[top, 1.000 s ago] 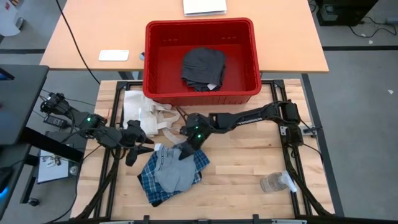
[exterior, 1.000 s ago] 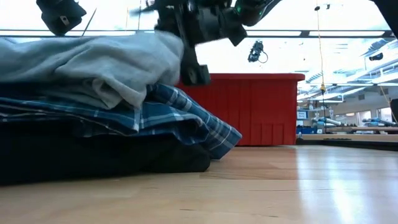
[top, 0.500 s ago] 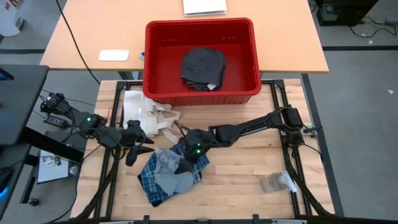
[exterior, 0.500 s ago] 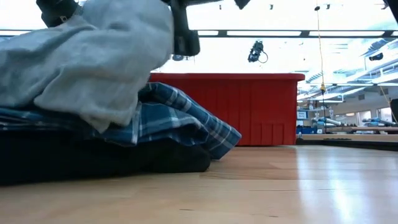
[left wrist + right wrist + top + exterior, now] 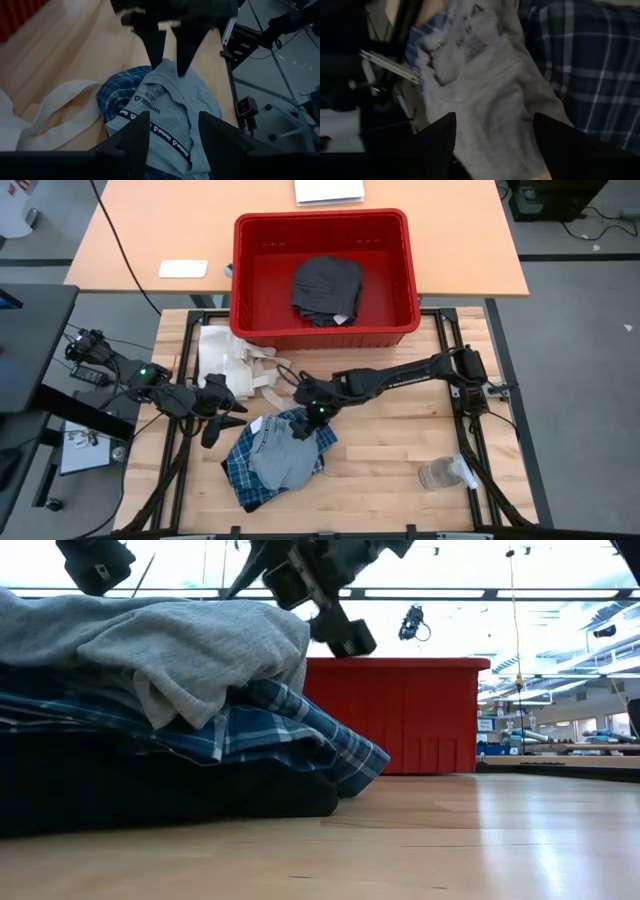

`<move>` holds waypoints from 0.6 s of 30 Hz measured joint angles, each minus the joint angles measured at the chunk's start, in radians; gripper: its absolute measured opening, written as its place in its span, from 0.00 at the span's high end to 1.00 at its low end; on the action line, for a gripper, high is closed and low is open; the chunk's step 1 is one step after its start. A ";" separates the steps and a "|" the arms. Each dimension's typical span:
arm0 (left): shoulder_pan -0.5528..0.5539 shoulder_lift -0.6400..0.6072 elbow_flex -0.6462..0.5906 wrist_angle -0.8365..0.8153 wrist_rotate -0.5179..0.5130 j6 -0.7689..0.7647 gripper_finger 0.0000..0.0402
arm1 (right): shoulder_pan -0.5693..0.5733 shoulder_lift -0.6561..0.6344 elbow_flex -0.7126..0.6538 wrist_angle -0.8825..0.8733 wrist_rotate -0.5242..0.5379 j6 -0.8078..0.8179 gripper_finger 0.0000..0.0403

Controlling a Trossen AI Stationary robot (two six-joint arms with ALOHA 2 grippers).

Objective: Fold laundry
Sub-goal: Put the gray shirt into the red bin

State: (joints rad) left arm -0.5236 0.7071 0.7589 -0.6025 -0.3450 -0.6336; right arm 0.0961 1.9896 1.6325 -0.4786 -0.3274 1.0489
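A light grey garment with a black printed band [image 5: 280,460] [image 5: 175,115] lies on top of the blue-and-white plaid shirt [image 5: 243,478] [image 5: 300,735], piled near the table's front left. My right gripper [image 5: 303,427] [image 5: 169,60] hangs open just above the pile's far edge, slanting down, with nothing between its fingers. In the low view it [image 5: 320,610] is clear of the cloth. My left gripper [image 5: 218,420] waits open to the left of the pile, above the table. Another dark grey garment [image 5: 327,288] lies in the red bin [image 5: 325,335].
A cream tote bag with long straps [image 5: 235,370] lies on the table between the bin and the pile. A clear plastic bottle [image 5: 445,473] lies near the front right corner. Bare wood stretches to the right of the pile.
My right gripper went toward the near edge over the pile, then came back up toward the far edge and tipped more level. The grey garment's right side was raised and bunched up half a second ago. It has now sunk back onto the plaid shirt.
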 joint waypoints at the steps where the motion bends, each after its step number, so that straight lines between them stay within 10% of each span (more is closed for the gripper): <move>1: 0.000 0.000 0.000 0.000 0.005 -0.004 0.57 | -0.001 -0.013 0.000 -0.008 0.001 0.017 0.33; 10: 0.000 0.000 0.000 0.000 0.054 -0.039 0.57 | -0.005 -0.144 -0.003 -0.236 0.081 -0.039 0.33; 18: 0.000 0.000 0.000 0.000 0.055 -0.029 0.57 | 0.048 -0.141 -0.217 0.099 -0.032 0.131 0.33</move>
State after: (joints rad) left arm -0.5240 0.7071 0.7589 -0.6029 -0.2897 -0.6624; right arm 0.1439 1.8482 1.4155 -0.3797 -0.3593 1.1802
